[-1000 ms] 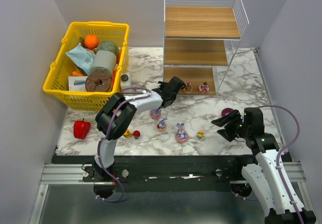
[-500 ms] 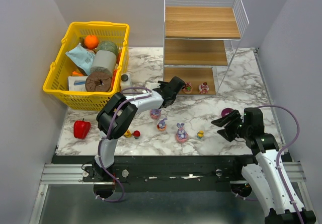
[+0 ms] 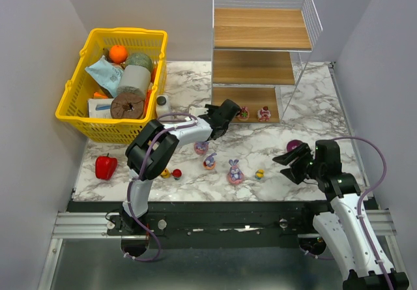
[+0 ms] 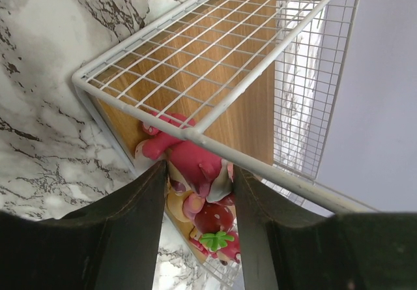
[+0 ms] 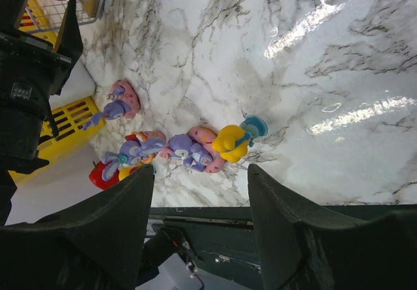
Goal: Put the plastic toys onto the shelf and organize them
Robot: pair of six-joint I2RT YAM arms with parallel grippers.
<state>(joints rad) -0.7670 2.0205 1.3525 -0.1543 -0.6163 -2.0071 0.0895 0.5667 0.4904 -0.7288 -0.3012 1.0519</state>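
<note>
Saw three-tier wire shelf (image 3: 260, 39) at back of marble table (image 3: 313, 117). Noted yellow basket (image 3: 71, 101) far left, packed with groceries; print on packets too small to read. Found left arm (image 3: 176, 133) laid low across table, reaching toward bottom tier, left gripper (image 3: 228, 111) at board's front-left corner under the wire frame. Saw its jaws narrow, flanking pink figurine (image 4: 189, 163) standing on bottom board; couldn't tell whether pads actually pressed it. Spotted strawberry-topped figurine (image 4: 214, 228) just beside it on same board. Found right arm (image 3: 345, 199) bent at front right, right gripper (image 3: 288, 158) spread wide, holding nothing, hovering over marble just beside purple ball (image 3: 295, 145). Logged red pepper (image 3: 105, 166) front left. Counted six loose toys (image 3: 209, 161) in a rough row on marble near front edge: bunny-eared purple ones (image 3: 234, 171) on pink bases, yellow-haired doll (image 3: 259, 174), tiny red one (image 3: 176, 173).
</note>
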